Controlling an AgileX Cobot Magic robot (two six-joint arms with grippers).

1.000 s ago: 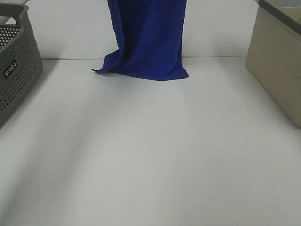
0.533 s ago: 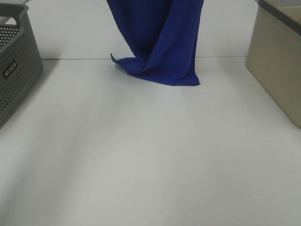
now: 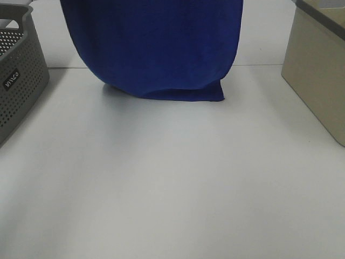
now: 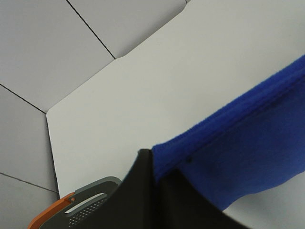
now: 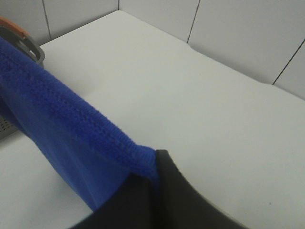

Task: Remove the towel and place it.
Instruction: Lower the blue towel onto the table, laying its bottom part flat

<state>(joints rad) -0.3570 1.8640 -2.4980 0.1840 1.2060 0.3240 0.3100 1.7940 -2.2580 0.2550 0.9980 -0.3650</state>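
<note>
- Currently the towel (image 3: 156,48) is hanging as a wide sheet over the far part of the desk (image 3: 172,189), with its lower hem touching the surface and its right corner lying on it.
- Left end effector (image 4: 159,168) is pinching one top corner, fingers pressed together on the plush edge. Right end effector (image 5: 148,177) is doing the same at the other top corner.
- Both are sitting above the top of the exterior view, so I'm reading the grips from the wrist cameras only.
- Key relation: the towel is hanging straight down from both end effectors, with the held edge running left-right between them. Neither arm is nearer; they're sharing it at matching corners.
- Grey basket (image 3: 19,81) is sitting at the left and beige box (image 3: 318,70) at the right, both apart from the cloth.
- My read: removal is looking done, placement is pending. The next move is likely calling for both arms lowering and drawing toward the near side together, hem acting as the anchor.
- Risk: uneven travel skewing or folding the cloth.
</note>
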